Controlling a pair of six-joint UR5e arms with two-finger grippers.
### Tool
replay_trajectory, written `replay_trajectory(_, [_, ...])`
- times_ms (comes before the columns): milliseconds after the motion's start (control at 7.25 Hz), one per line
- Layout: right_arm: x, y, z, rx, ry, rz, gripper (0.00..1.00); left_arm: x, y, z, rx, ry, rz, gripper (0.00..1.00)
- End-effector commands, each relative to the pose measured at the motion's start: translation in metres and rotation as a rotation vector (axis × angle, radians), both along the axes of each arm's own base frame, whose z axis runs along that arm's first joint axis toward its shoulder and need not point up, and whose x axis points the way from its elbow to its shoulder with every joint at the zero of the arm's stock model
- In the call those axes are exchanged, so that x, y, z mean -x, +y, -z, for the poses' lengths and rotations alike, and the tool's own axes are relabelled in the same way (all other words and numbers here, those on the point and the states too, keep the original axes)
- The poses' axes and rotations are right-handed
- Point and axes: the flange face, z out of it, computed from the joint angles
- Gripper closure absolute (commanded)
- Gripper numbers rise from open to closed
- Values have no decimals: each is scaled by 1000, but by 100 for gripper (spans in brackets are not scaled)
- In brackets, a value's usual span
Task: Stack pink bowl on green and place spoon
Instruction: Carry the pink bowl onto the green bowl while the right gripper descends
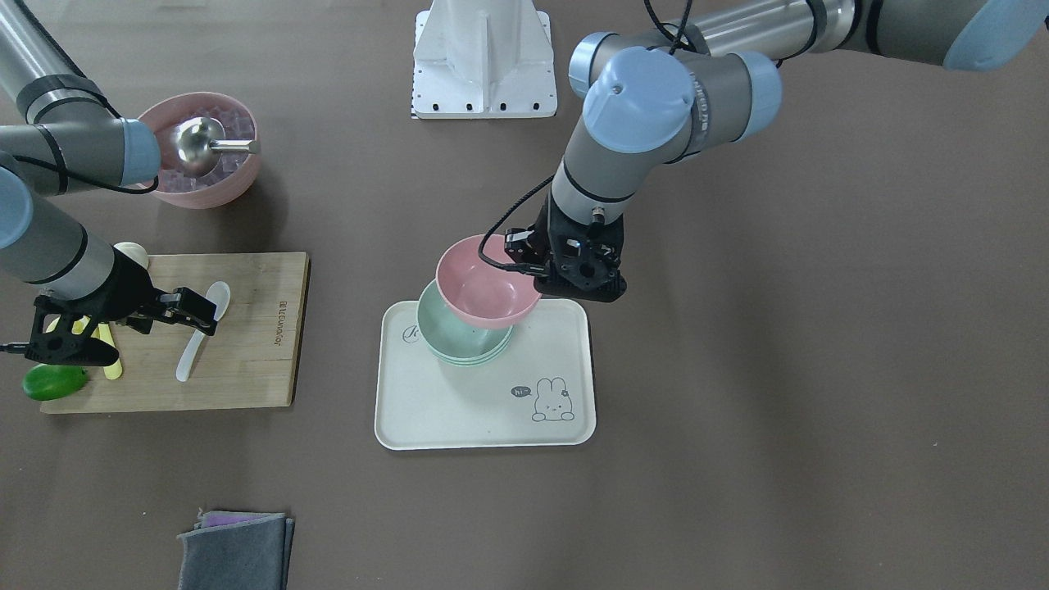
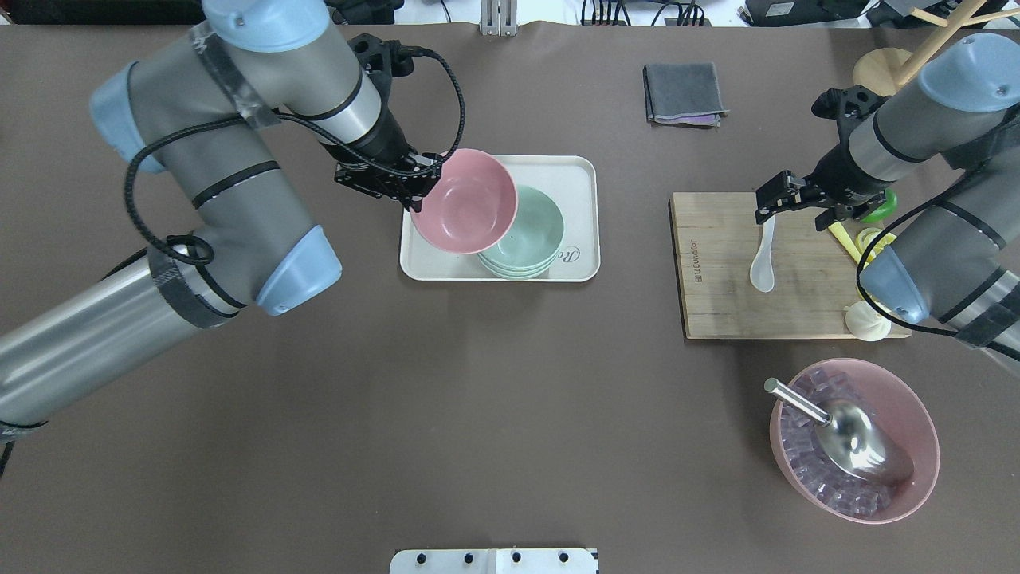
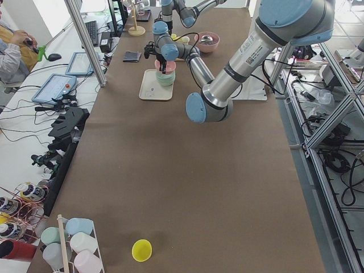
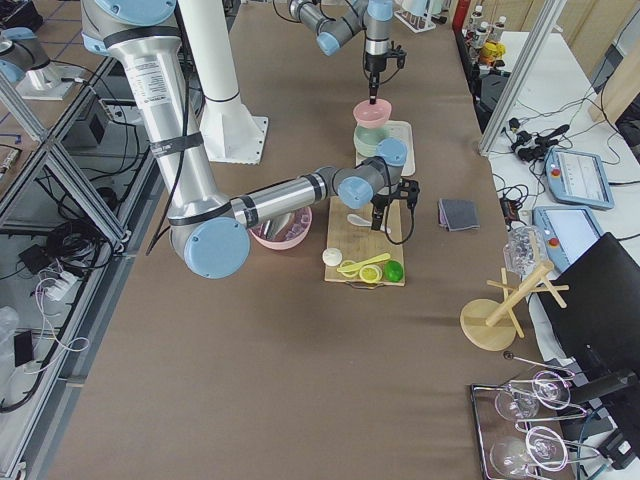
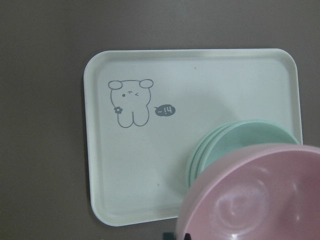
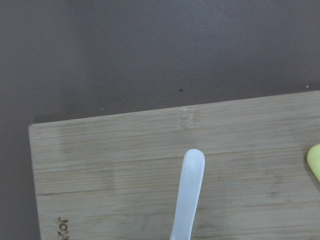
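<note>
My left gripper [image 2: 416, 191] is shut on the near rim of the pink bowl [image 2: 462, 201] and holds it tilted just above the stack of green bowls [image 2: 534, 231] on the white rabbit tray [image 2: 574, 171]. The front view shows the same grip [image 1: 537, 283], with the pink bowl [image 1: 483, 283] overlapping the green stack [image 1: 455, 340]. I cannot tell if the bowls touch. The white spoon [image 2: 763, 259] lies on the wooden cutting board [image 2: 717, 287]. My right gripper [image 2: 789, 211] is open and empty, hovering over the spoon's handle end [image 6: 191, 185].
A large pink bowl of ice cubes [image 2: 916, 414] with a metal scoop [image 2: 853, 446] stands near the board. Lemon slices, a long yellow tool, a green item [image 1: 53, 381] and a white dumpling [image 2: 867, 321] lie on the board. A folded grey cloth [image 2: 684, 92] lies beyond the tray.
</note>
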Motion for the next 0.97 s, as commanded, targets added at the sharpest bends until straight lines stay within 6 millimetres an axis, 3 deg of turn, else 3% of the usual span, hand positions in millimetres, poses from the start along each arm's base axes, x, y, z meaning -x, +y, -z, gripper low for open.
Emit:
replay_trajectory(0, [6, -2, -18, 54, 22, -16, 4, -20, 9, 4, -3, -9, -7, 100])
replay_trajectory(276, [19, 5, -18, 71, 24, -7, 5, -26, 12, 17, 0, 2, -9, 100])
replay_trajectory(828, [31, 7, -22, 81, 34, 3, 9, -35, 0, 2, -20, -20, 16, 100])
